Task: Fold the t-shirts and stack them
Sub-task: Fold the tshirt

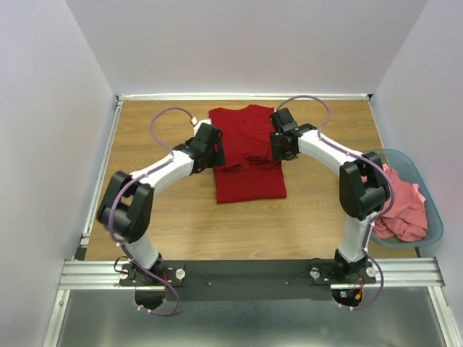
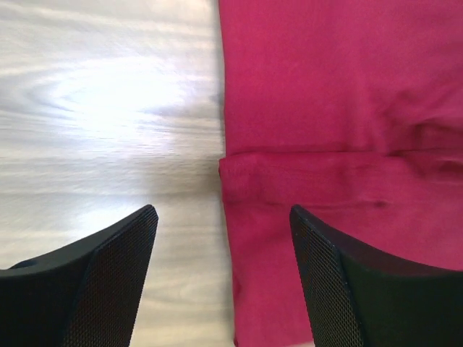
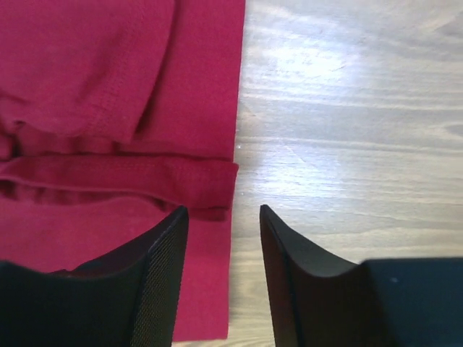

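A dark red t-shirt (image 1: 247, 152) lies flat on the wooden table, sleeves folded in, a fold seam across its middle. My left gripper (image 1: 215, 153) hovers open over the shirt's left edge; in the left wrist view the edge (image 2: 226, 217) runs between my fingers (image 2: 119, 275). My right gripper (image 1: 281, 150) hovers open over the right edge; in the right wrist view the folded hem (image 3: 210, 188) lies just ahead of my fingers (image 3: 163, 267). Neither gripper holds cloth. Salmon-pink t-shirts (image 1: 405, 206) lie crumpled in the basket at the right.
The grey-blue plastic basket (image 1: 432, 199) stands at the table's right edge beside the right arm. White walls close in the table at the back and sides. Bare wood (image 1: 239, 231) shows in front of the red shirt.
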{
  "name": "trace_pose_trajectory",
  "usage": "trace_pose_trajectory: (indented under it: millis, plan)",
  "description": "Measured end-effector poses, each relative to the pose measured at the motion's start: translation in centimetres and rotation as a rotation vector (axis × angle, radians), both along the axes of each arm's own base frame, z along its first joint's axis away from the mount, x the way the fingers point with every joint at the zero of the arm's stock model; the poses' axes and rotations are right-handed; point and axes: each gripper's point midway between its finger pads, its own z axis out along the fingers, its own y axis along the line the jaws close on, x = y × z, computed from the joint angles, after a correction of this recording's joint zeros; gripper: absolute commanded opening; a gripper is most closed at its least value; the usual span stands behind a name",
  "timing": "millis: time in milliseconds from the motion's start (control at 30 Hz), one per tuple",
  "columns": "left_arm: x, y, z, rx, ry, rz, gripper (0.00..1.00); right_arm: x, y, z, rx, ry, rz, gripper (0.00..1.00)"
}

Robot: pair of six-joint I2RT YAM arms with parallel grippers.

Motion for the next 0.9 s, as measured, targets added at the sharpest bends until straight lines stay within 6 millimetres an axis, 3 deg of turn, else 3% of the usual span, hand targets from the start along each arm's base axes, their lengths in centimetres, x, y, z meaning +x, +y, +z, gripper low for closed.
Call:
trace_pose_trajectory:
  millis: [33,133,167,267,300,400,500,633,767,900]
  plan:
    - [-0.1,0.1,1.1,-0.008,-0.019,0.008,0.83,0.0,0.1,0.4,0.007,-0.009,0.0,0.53]
    - [-0.4,0.1,5.6,-0.065,-0.11,0.035,0.63,-0.3,0.6,2.3,0.051,-0.042,0.009,0.47]
    - [-0.6,-0.1,6.7,-0.081,-0.134,0.033,0.48,-0.8,1.1,3.0,0.075,-0.053,0.019,0.41]
    - [-2.1,-2.6,9.9,-0.163,-0.199,-0.001,0.19,-1.9,2.6,3.9,0.121,-0.06,0.053,0.3]
    - [-3.1,-4.1,10.1,-0.188,-0.204,-0.034,0.17,-2.2,3.1,3.7,0.137,-0.055,0.061,0.28]
    - [-5.6,-7.4,8.3,-0.218,-0.162,-0.111,0.09,-3.7,4.4,1.9,0.164,-0.003,0.091,0.26]
    - [-8.1,-10.2,3.4,-0.187,-0.055,-0.183,0.07,-4.4,4.9,0.1,0.18,0.043,0.094,0.24]
    - [-9.5,-10.9,-1.8,-0.13,0.047,-0.209,0.07,-4.4,5.6,-1.7,0.197,0.077,0.092,0.24]
    - [-9.9,-10.9,-4.1,-0.107,0.087,-0.216,0.07,-4.1,6.0,-3.2,0.2,0.097,0.094,0.24]
    - [-9.9,-11.2,-5.1,-0.111,0.094,-0.223,0.06,-3.6,6.2,-4.2,0.192,0.11,0.092,0.24]
